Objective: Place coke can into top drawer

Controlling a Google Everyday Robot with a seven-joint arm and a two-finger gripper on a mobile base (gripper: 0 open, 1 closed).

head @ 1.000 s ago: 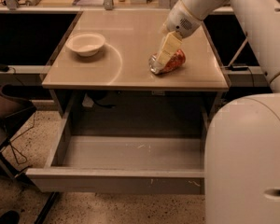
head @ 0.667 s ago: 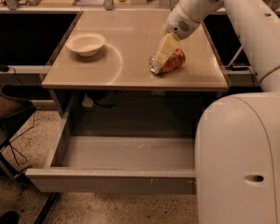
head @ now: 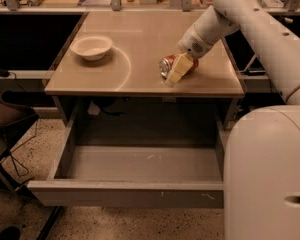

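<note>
Once counted off, just one of each: one small red-orange coke can [head: 165, 65] with a silver metal end, one round white bowl [head: 91, 46], one wide shallow grey metal top drawer [head: 125, 194], one pale yellowish gripper [head: 176, 70] on one white robot arm [head: 250, 19]. Resting on its side toward the front right of the flat tan table [head: 140, 31], that coke can, silver end turned toward the table's front-left corner. Right against it, on the side nearer the table's front edge, the gripper, slanting across the can's body, with only the silver end and a patch of red showing on either side. Clamped on the can or merely beside it: cannot tell. Bowl upright toward the table's back left, well apart from the can. Drawer pulled out below the table's front edge, with pale scratches on floor and front.
</note>
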